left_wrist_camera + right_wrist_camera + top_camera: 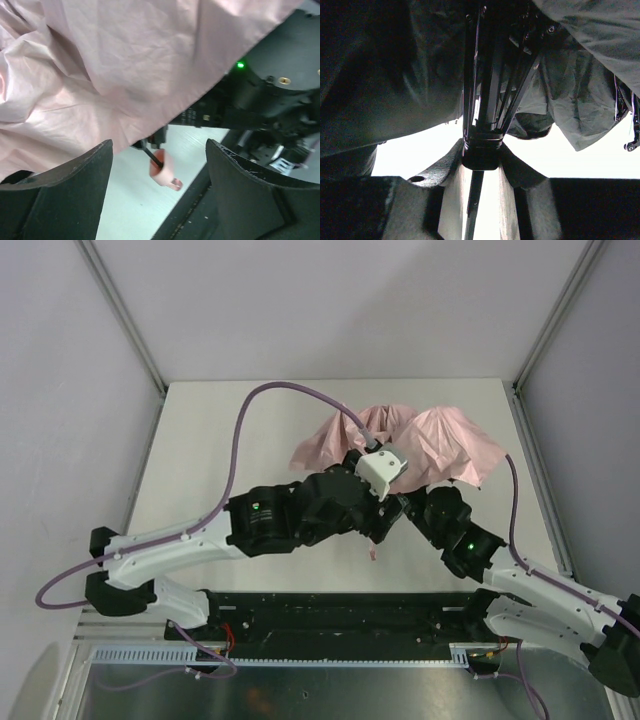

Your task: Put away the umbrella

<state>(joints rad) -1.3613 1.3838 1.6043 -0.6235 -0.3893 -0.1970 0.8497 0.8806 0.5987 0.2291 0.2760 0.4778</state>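
Umbrella [445, 445] shaft clamped between right pincer [481, 156] fingers.

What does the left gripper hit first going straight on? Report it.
Probably the umbrella's pink handle, centred ahead of the open left gripper; the pink canopy hangs just above. Depth unclear.

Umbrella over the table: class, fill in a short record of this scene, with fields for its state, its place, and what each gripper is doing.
object: umbrella, pale pink, canopy crumpled and partly spread
place: held up over the table, in front of both arms
handle: small pink handle on a thin black shaft, below the canopy edge
left gripper: open, holding nothing; the handle shows in the gap beyond its fingers
right gripper: shut on the umbrella's black collar, just below the ribs
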